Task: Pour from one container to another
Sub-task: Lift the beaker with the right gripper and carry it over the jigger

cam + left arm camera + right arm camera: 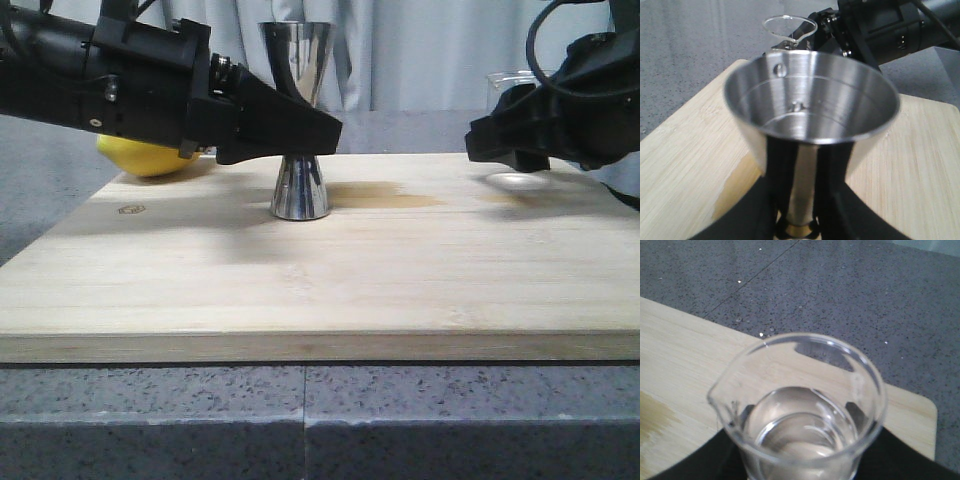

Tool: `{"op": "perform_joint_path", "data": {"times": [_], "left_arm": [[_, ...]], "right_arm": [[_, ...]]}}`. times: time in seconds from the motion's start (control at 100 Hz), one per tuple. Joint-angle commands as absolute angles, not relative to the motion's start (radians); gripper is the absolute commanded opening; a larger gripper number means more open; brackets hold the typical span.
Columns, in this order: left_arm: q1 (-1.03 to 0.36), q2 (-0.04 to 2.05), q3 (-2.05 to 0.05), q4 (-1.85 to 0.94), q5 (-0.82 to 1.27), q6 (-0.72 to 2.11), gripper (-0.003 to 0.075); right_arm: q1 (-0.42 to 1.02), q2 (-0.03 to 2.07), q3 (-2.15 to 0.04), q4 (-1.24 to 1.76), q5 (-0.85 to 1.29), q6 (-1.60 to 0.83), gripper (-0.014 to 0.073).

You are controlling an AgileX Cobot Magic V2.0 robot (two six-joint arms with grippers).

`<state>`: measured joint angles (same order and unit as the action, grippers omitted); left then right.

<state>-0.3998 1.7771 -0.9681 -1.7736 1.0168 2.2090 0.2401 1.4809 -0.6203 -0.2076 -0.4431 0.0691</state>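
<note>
My left claw [315, 135] is clamped about the gold-banded waist of the polished steel jigger [299, 120], which stands upright on the pale bamboo board [320, 270] with its flared base on the wood and droplets clinging inside its upper cup. My right claw [480, 140] grips the small clear glass beaker [800, 410] at the board's far right corner, upright with its lip free and a shallow pool of clear liquid inside; my own black housing hides most of its wall in the front view. A yellow lemon [150, 155] sits half hidden behind my left arm, and a damp stain [385, 195] darkens the grain beside the jigger.
</note>
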Motion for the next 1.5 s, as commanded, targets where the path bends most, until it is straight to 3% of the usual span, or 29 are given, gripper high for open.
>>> {"op": "perform_joint_path", "data": {"times": [0.0,0.37,1.06,1.49], "left_arm": [[-0.405,1.740,-0.994,-1.851,1.077,2.210,0.0122],[-0.405,1.740,-0.994,-1.851,1.077,2.210,0.0122],[-0.405,1.740,-0.994,-1.851,1.077,2.210,0.0122],[-0.405,1.740,-0.994,-1.851,1.077,2.210,0.0122]], "right_arm": [[0.234,1.441,-0.662,-0.215,-0.503,0.061,0.0267],[0.251,1.398,-0.776,-0.297,-0.344,0.061,0.0267],[0.482,1.392,-1.061,-0.472,0.013,0.061,0.0267],[0.554,1.392,-1.090,-0.630,0.106,0.061,0.0267]]}}
